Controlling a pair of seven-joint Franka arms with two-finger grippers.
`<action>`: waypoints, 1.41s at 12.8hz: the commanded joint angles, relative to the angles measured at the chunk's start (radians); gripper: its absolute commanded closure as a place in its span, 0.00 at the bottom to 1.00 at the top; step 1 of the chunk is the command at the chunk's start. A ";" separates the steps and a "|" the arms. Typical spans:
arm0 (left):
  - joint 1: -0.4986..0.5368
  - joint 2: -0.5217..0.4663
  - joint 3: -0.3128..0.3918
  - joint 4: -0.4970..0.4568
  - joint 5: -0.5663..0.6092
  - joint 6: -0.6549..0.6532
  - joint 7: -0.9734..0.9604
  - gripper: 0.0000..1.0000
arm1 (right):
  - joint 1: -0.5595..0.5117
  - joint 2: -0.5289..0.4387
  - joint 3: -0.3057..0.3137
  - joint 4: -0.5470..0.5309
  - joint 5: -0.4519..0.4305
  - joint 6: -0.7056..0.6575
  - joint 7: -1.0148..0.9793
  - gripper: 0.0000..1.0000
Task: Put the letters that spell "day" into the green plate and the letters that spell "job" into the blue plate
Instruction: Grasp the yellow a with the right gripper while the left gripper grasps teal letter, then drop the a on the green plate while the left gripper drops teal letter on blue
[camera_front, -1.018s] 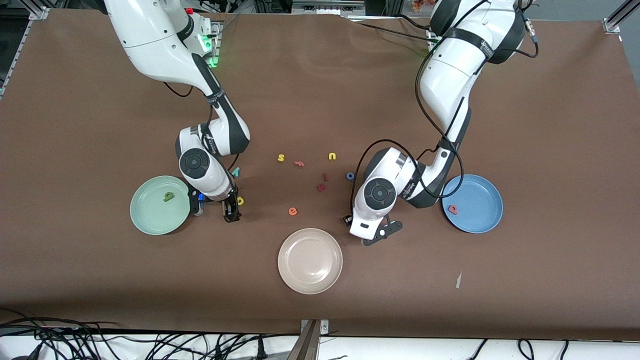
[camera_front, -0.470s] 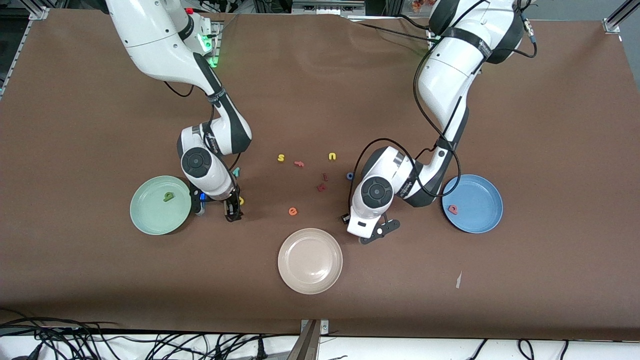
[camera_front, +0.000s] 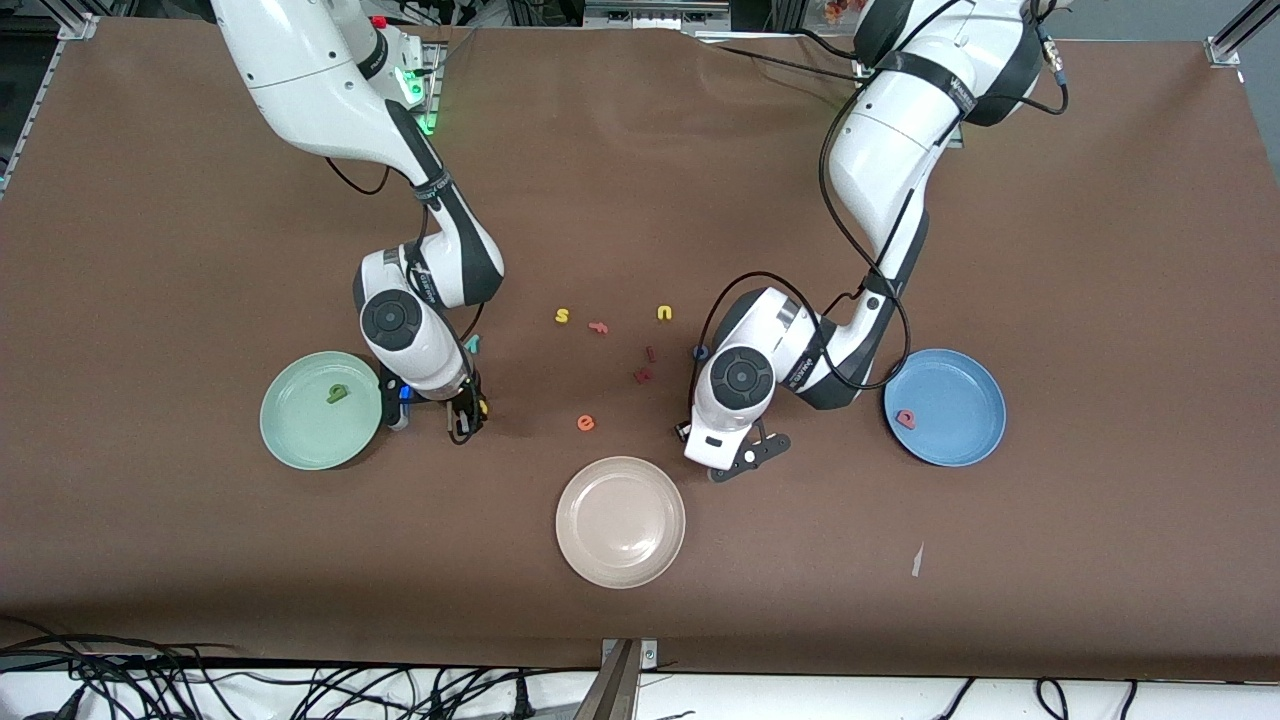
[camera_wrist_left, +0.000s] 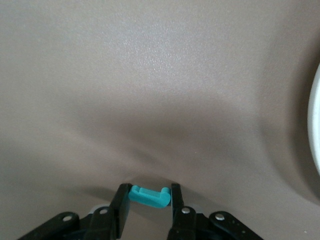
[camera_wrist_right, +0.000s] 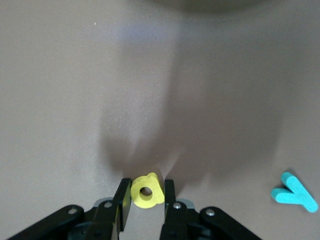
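Since a second earlier, your left arm's wrist had slid a little toward the middle of the worktop (camera_front: 1100, 300), and both pairs of jaws had drawn in around their letters.

The left gripper (camera_wrist_left: 146, 199) sat low on the worktop, close to the beige plate (camera_front: 572, 560), and was still closing on the teal "j" (camera_wrist_left: 148, 196). The right gripper (camera_wrist_right: 145, 194) was down just beside the green plate (camera_front: 290, 445) and was pinching the yellow "d" (camera_wrist_right: 146, 190).

The dark green "a" (camera_front: 337, 393) already lay in the green plate and the pink-red "b" (camera_front: 905, 419) in the blue plate (camera_front: 960, 445). The teal "y" (camera_wrist_right: 295, 195) and the blue "o" (camera_front: 700, 352) were left loose on the worktop.

Your risks, as I judged them:
- Both letters were only at the very ends of the fingers, so a quick lift could have let the foam twist or pop out.
- The "j" was about to be gripped end to end and could have pivoted between the pads.
- The beige plate lay near the left gripper. A letter slipping there could have landed in the wrong plate.
- The "y" lay near the right arm, so a low sweep toward the green plate could have nudged it.
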 joint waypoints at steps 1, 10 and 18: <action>-0.006 -0.012 0.011 -0.031 -0.026 -0.003 -0.002 0.74 | 0.010 0.000 -0.007 -0.007 0.010 0.012 -0.002 1.00; 0.232 -0.338 -0.004 -0.290 -0.021 -0.199 0.533 0.79 | -0.042 -0.121 -0.240 0.062 -0.010 -0.262 -0.287 1.00; 0.460 -0.599 -0.006 -0.934 0.089 0.408 0.867 0.68 | -0.070 -0.160 -0.229 -0.102 -0.004 -0.209 -0.348 0.02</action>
